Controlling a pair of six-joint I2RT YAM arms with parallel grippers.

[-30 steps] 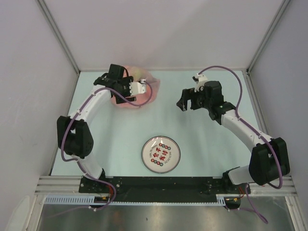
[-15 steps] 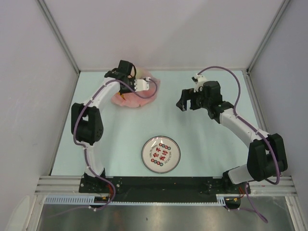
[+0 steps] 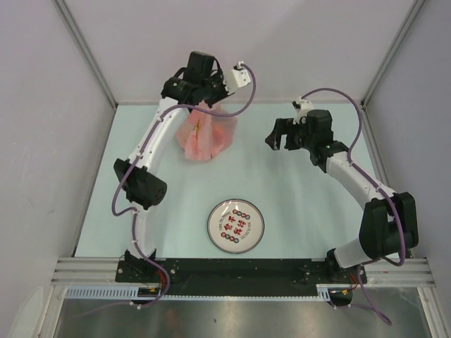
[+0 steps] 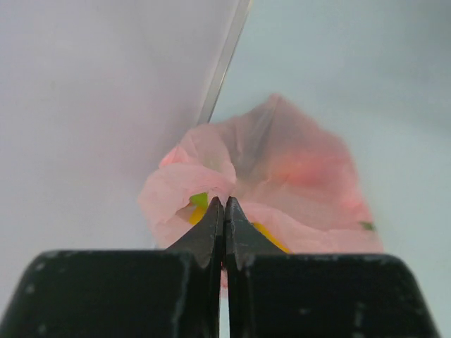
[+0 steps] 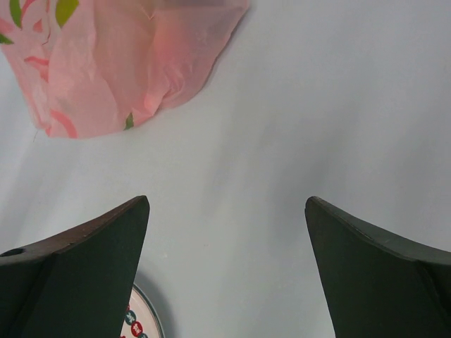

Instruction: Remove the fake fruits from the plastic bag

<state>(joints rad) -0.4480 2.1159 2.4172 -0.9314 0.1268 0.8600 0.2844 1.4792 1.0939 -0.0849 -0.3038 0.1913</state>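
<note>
The plastic bag point(image 3: 204, 134) is now hoisted at the far edge of the table point(image 3: 296, 204), pinched in the closed left gripper point(image 4: 223, 204). The fake fruits point(image 4: 199, 201) are still contained inside; the right gripper point(image 5: 226, 204) is held open.

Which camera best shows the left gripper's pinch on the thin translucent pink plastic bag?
Left wrist: the left gripper is shut on the pink plastic bag at its rim. Top external shows the bag hanging, pinch hidden; right wrist shows only one end.
</note>
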